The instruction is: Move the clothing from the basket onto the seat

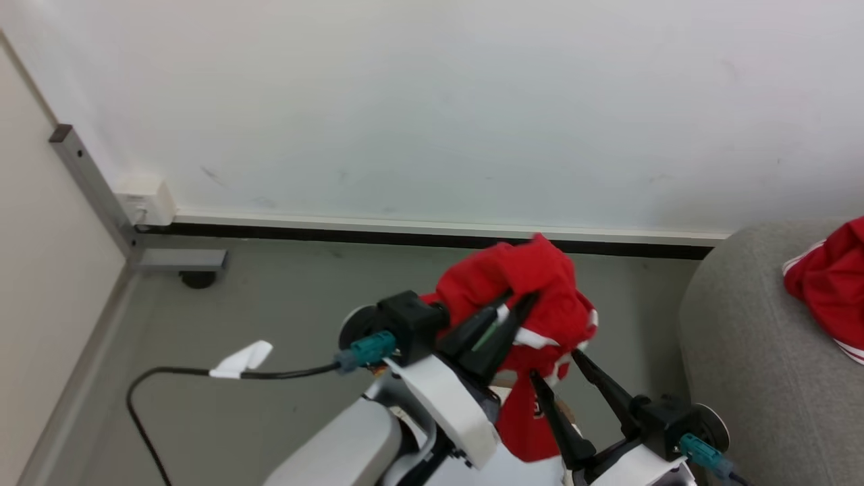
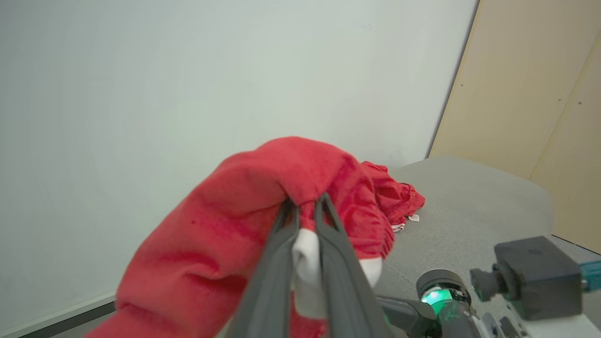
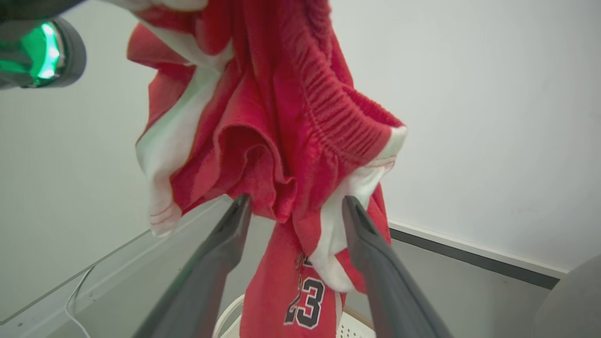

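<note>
Well, my left hand (image 2: pixel 306 202) was squeezed shut on the red clothing (image 2: pixel 235 220). Its two dark fingers pinched a white bit of it, and the red cloth was bunched up over the tips. I held it up in the air, in front of the white wall (image 1: pixel 432 101). The rest of it hung down from that hand, with a 23 (image 3: pixel 305 306) on the long part at the bottom.

My right hand (image 3: pixel 296 202) was a little below my left hand, pointing level at the cloth. Its fingers were spread wide apart and gripped nothing. The hanging cloth came down between them. I could not tell if it touched them.

Under my right hand I saw a small bit of the white basket (image 3: pixel 352 325) with little holes. The grey seat (image 1: pixel 742 337) was off to the right of both hands, not touching them. Another red piece (image 1: pixel 830 283) with white stripes lay on the seat, well apart from the one I held.
</note>
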